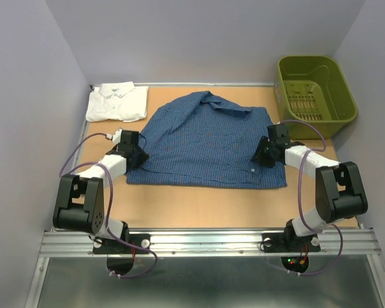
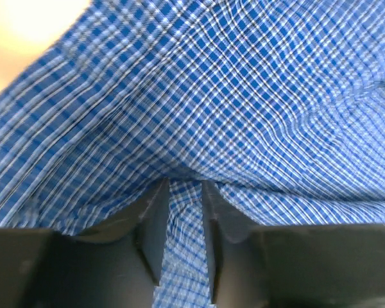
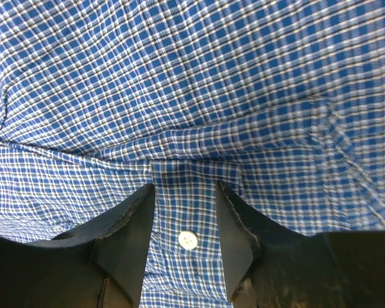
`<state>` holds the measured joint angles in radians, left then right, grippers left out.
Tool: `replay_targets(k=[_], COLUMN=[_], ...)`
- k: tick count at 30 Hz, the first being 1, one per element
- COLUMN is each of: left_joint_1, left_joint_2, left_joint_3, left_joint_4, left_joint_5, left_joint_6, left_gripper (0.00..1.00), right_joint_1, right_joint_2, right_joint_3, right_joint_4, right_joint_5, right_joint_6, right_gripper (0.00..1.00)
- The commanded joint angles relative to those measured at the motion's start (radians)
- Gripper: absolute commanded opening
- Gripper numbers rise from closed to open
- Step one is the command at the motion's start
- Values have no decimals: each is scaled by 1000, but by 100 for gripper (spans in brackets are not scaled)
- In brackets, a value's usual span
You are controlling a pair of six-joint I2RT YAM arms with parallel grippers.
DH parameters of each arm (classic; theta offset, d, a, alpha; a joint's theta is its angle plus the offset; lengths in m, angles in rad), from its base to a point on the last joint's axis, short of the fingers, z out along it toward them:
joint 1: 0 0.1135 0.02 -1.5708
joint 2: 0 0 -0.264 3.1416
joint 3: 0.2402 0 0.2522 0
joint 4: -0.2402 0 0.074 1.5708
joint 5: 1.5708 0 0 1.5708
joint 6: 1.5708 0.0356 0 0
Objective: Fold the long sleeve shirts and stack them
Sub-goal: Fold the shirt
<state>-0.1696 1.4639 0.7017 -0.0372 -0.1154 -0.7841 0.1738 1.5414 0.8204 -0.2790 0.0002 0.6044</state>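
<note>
The dark blue checked shirt lies spread on the table, collar toward the far side. It fills the left wrist view and the right wrist view. My left gripper is at its left edge, partly open over the cloth. My right gripper is at its right edge, open over a buttoned strip of the shirt. The white shirt lies folded at the far left corner, away from both grippers.
An olive-green plastic basket stands at the far right corner. The wooden table shows bare in front of the blue shirt. Grey walls close in the left, right and far sides.
</note>
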Motion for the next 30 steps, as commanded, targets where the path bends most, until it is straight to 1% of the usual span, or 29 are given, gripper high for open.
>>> replay_targets(k=[1,2,3,5,6,9,13,15,18,21,23,25,26,27,29,30], left_joint_1=[-7,-10,-18,-47,-59,-126,-153,-154,-154,-154,-148,-133,-102,-87,-38,-24], left_joint_2=[-134,-157,-198,-226,-243,-246,-193,-160,-36,45,107,122,118,89,46,20], left_joint_3=[39,44,47,56,70,90,88,99,145,194,203,168,145,93,8,-19], left_joint_4=[-104,-113,-121,-142,-173,-230,-244,-237,-236,-280,-326,-336,-329,-323,-314,-316], left_joint_5=[-69,-75,-78,-82,-96,-131,-136,-136,-147,-156,-135,-67,-37,27,74,104], left_joint_6=[16,32,42,66,87,117,141,155,200,227,226,215,210,204,194,187], left_gripper=[43,53,57,65,70,77,79,80,80,80,80,80,80,80,80,80], right_joint_1=[-13,-11,-5,32,70,142,210,225,228,228,228,228,228,228,228,228], right_joint_2=[-82,-90,-96,-106,-104,-83,-24,25,87,111,114,109,102,100,82,72], right_joint_3=[25,39,64,94,115,131,143,152,166,158,148,123,115,109,76,57], right_joint_4=[-35,-49,-58,-87,-115,-147,-154,-154,-161,-186,-210,-245,-265,-313,-376,-391], right_joint_5=[-35,-60,-80,-72,-42,-3,41,40,38,49,40,21,20,14,7,-34], right_joint_6=[-81,-95,-106,-144,-162,-178,-175,-179,-207,-218,-222,-227,-230,-232,-220,-218], right_gripper=[51,52,53,57,57,63,70,70,70,70,70,70,70,70,70,70])
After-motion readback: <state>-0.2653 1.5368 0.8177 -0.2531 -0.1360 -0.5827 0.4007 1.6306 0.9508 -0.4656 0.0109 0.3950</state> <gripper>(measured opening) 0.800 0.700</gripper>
